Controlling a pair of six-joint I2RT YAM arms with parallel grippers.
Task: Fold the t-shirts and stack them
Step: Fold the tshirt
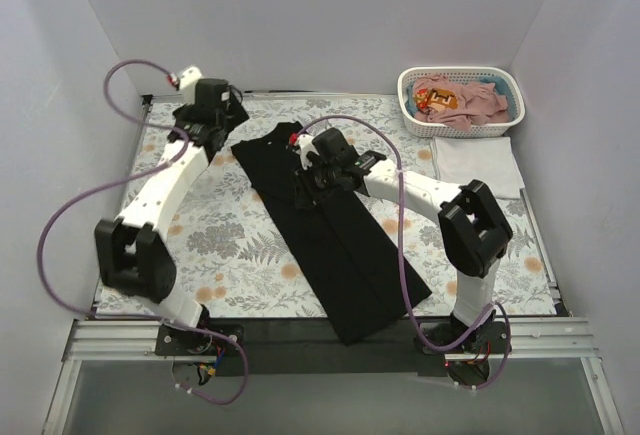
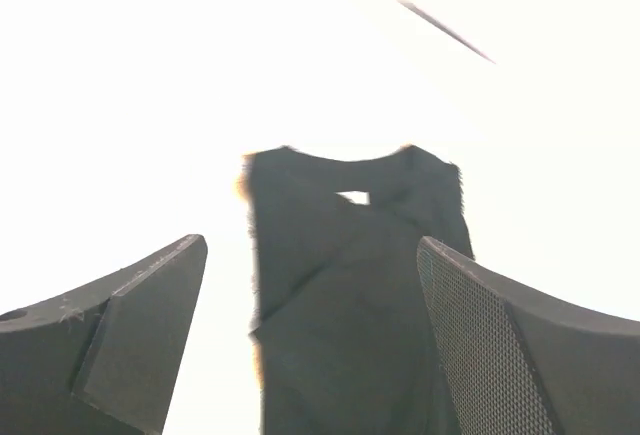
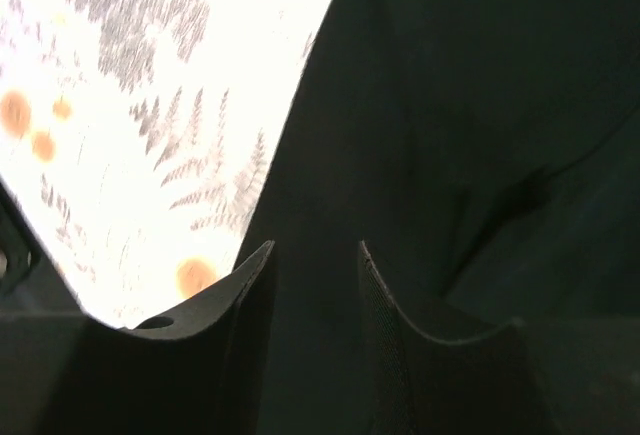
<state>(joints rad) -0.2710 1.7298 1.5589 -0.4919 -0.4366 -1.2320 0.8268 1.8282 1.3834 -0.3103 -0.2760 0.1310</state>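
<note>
Jaws wide apart on left gripper (image 2: 310,245); right gripper (image 3: 315,247) narrowly parted over long, folded matte black t-shirt (image 1: 335,255).

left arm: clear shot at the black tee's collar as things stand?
Probably yes. The left gripper is open and faces the collar of the black t-shirt, with nothing between them. The right gripper is over the shirt close to the collar, so it may crowd a grab.

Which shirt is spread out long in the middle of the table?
The black t-shirt, stretched across the floral cloth. The white one lies folded small beside the basket, and the pink ones are bunched up inside it.
</note>
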